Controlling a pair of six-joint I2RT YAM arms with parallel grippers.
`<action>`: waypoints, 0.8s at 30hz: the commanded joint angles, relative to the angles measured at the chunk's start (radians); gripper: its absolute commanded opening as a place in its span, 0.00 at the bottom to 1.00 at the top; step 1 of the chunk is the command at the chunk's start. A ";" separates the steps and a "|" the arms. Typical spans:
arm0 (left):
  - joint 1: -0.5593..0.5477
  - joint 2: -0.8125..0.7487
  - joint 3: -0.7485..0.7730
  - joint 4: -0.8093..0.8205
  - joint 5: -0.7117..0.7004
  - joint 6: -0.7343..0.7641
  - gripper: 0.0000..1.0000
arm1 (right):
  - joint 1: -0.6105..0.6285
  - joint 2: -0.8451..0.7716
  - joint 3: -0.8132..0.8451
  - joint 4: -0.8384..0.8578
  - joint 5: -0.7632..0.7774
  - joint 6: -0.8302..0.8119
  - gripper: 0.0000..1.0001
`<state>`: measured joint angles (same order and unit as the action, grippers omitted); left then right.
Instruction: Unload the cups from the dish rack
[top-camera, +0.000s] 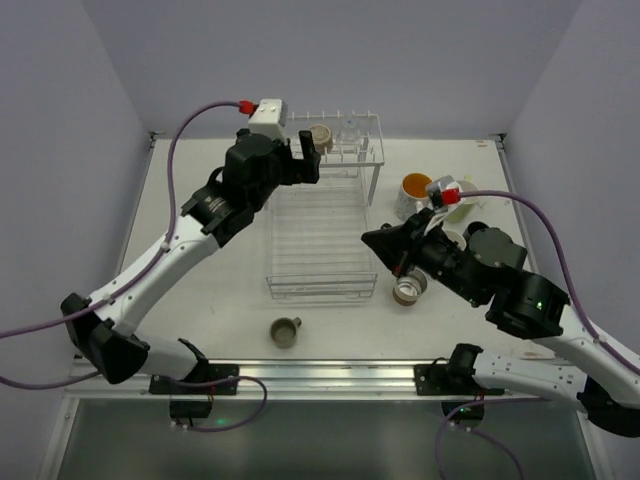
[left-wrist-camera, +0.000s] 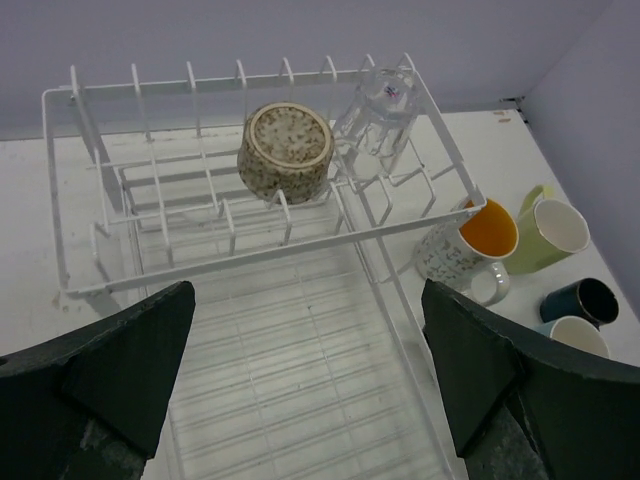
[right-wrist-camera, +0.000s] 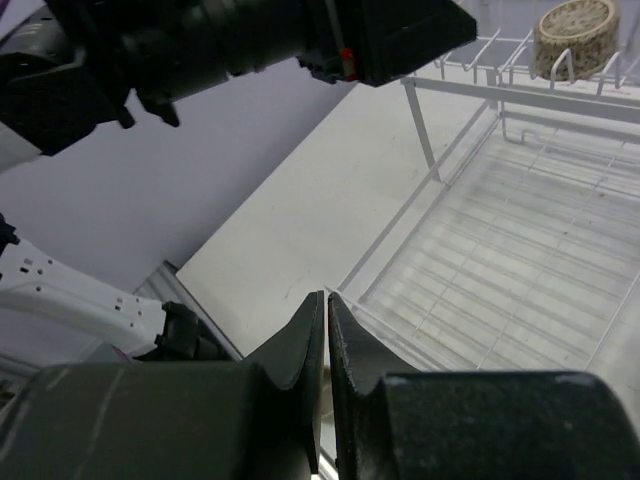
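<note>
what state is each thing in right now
left fingers, open, empty
right fingers, shut, empty
tan cup, bottom up, tilted, on upper shelf
clear glass, bottom up, tilted, beside it
orange-inside mug, upright on table
small olive cup, upright on table
lower basket, empty

Cut off and faint
The dish rack (left-wrist-camera: 300, 245) is cut by the left wrist view's bottom edge; from above, the clear glass (top-camera: 350, 131) is apparently too faint to be outlined.
</note>
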<state>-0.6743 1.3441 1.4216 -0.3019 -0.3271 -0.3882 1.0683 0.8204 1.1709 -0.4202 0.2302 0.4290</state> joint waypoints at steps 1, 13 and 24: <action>0.012 0.134 0.175 0.011 -0.015 0.055 1.00 | -0.044 -0.016 -0.049 0.044 -0.038 0.016 0.07; 0.030 0.538 0.590 -0.181 -0.121 0.055 1.00 | -0.068 -0.118 -0.137 0.044 -0.003 0.007 0.13; 0.047 0.607 0.571 -0.172 -0.127 0.071 0.92 | -0.070 -0.144 -0.163 0.047 -0.002 0.011 0.14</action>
<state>-0.6445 1.9118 1.9564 -0.4610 -0.4431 -0.3470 1.0019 0.6670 1.0180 -0.4026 0.2214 0.4332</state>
